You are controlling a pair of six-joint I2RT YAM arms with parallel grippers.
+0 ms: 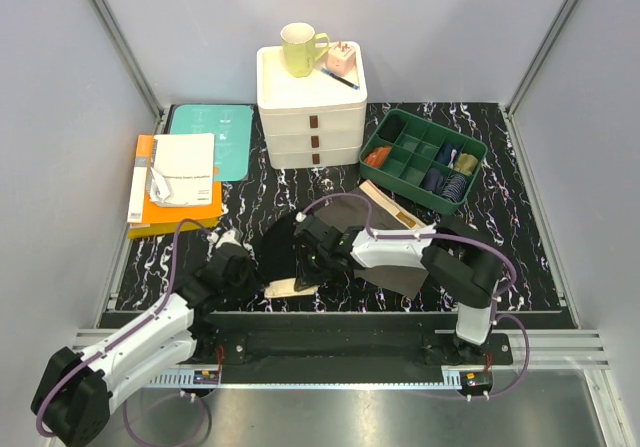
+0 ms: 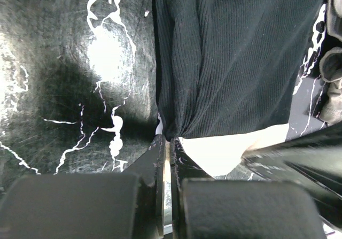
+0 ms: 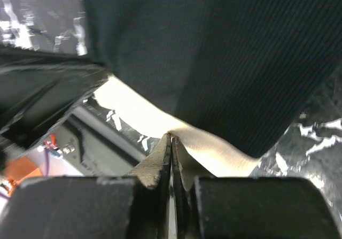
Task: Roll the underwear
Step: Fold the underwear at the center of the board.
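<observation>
At the near edge of the table (image 1: 540, 257), the black underwear (image 1: 280, 252) is pinched at its beige waistband (image 3: 139, 113) by the right gripper (image 3: 171, 138), its fingers pressed together. The left gripper (image 2: 167, 141) seems clamped on its corner, though this is shadowed. Farther right, the olive-brown underwear (image 1: 408, 279) is spread; beyond it, a green organizer (image 1: 398, 185) is seen.

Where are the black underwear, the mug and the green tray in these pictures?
black underwear (image 2: 240, 62): left wrist view, its ribbed cloth.
mug (image 1: 298, 55): top view, its side.
green tray (image 1: 404, 189): top view, its near wall.
</observation>
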